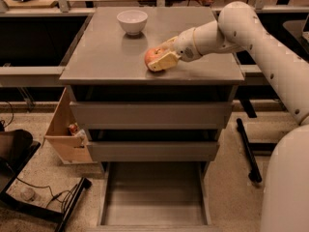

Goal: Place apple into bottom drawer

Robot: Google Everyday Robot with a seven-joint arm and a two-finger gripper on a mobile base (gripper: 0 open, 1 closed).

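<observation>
Evidently the grasping step is in hand. The grey cabinet (106, 57) carries everything on its flat top, and the white arm (260, 47) is reached across it from the right. Below, the bottom drawer (152, 197) is pulled fully out, and its flat grey floor is bare and ready to receive the fruit. The two drawers above it are closed. A white bowl (132, 21) is set near the back of the top, well apart from the work. The gripper (159, 57) is placed low at the front of the top, with its jaws spread to either side of the apple (152, 55). One yellowish finger (163, 62) is laid along the near side of the fruit, and the other is partly hidden behind it. Whether the near finger is already pressed against the skin cannot quite be made out, though they appear to be touching. The apple is seated on the cabinet top between the jaws, close to the front edge, and is not yet lifted. By this reading, a firm closing on the round fruit is called for next. It would then be lifted clear of the top, carried out past the front edge, and lowered into the open drawer.
</observation>
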